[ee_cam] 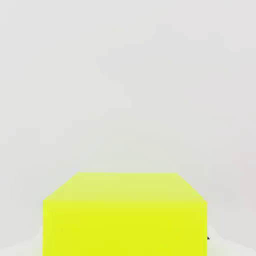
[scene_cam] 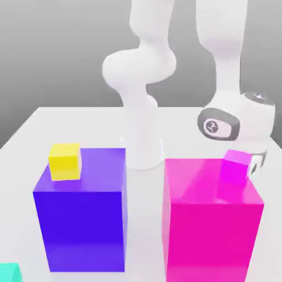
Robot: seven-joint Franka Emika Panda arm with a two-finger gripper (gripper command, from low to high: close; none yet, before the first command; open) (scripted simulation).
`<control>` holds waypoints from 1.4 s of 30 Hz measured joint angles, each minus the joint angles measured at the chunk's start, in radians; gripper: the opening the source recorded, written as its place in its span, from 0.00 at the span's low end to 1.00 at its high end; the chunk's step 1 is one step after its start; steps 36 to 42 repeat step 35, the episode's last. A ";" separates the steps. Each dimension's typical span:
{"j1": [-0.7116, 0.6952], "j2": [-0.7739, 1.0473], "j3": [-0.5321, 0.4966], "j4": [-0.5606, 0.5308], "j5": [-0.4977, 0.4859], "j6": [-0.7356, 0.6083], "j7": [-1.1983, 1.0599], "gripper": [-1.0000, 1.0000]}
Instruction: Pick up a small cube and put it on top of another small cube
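A small magenta cube (scene_cam: 235, 165) rests on the back right corner of a big magenta block (scene_cam: 212, 223). My gripper (scene_cam: 243, 164) has come down from the white hand right at this cube and is shut on it. One grey finger (scene_cam: 255, 164) shows against the cube's side toward the exterior view's right. A small yellow cube (scene_cam: 65, 161) sits on a big purple block (scene_cam: 82, 220), near its left edge, apart from the gripper. In the hand view a yellow-green cube (ee_cam: 125, 220) lies very close on a pale surface.
The arm's white base (scene_cam: 144, 146) stands between and behind the two big blocks on the white table (scene_cam: 33, 137). A small teal cube (scene_cam: 8, 272) pokes in at the front corner on the exterior view's left.
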 joint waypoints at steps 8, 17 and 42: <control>-0.049 -0.234 0.065 0.035 0.222 -0.172 -0.164 0.00; -0.130 -0.381 -0.051 0.284 0.250 -0.532 -0.413 0.00; -0.207 -0.442 -0.177 0.386 0.223 -0.823 -0.706 1.00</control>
